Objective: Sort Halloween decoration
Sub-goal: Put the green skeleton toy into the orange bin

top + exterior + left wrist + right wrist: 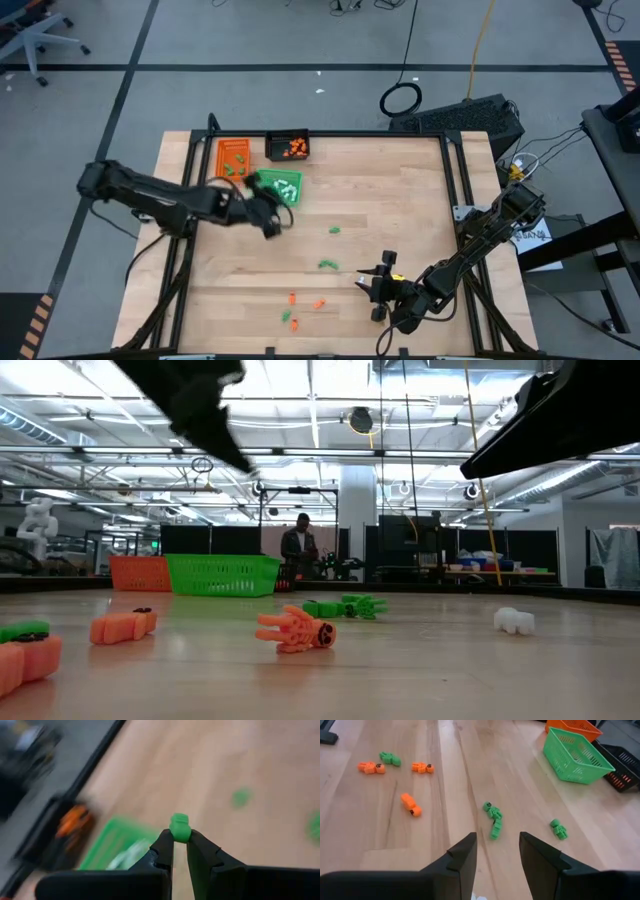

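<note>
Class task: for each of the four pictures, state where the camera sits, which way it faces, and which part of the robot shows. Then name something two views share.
High view: above the table, facing straight down; both arms show.
Low view: at tabletop height, facing the room; arms overhead.
Left wrist view: on the left arm, past the left gripper pinching a small green plastic piece.
Right wrist view: on the right arm, past the open right gripper.
Shared: the green mesh plastic tray.
</note>
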You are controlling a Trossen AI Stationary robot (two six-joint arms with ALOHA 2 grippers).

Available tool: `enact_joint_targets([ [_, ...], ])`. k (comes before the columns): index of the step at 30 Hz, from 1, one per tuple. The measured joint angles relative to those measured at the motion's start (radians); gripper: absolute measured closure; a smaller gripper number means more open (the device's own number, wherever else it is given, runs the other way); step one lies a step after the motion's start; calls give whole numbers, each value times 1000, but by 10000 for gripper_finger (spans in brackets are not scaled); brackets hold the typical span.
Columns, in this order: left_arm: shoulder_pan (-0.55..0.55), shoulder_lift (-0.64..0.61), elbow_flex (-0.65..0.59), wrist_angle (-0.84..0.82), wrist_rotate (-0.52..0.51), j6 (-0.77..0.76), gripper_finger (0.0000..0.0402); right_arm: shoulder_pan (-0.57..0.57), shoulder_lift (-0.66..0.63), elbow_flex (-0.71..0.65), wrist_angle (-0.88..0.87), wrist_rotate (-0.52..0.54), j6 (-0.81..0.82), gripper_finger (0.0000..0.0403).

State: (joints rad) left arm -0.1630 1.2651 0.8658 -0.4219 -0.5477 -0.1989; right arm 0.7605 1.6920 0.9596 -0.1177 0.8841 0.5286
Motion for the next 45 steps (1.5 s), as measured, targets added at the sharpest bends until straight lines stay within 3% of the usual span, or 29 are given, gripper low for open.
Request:
enact_joint_targets([
  [7, 201, -122, -10, -405, -68, -134, 370, 0, 0, 0, 1, -26, 35, 271],
  [11, 320, -132, -24, -495, -83, -132, 370, 0, 0, 0, 1, -26, 38, 271],
  [21, 628, -131, -150, -441, -79, -66, 370, 0, 0, 0, 0, -26, 54, 271],
  [24, 685, -130, -171, -362, -27, -13, 370, 0, 0, 0, 1, -26, 53, 271],
  [39, 767, -54, -235, -181, -3, 12, 369, -1, 0, 0, 0, -23, 51, 271],
  [45, 767, -10, -235, -156, -3, -4, 335, -2, 0, 0, -2, -23, 53, 271],
])
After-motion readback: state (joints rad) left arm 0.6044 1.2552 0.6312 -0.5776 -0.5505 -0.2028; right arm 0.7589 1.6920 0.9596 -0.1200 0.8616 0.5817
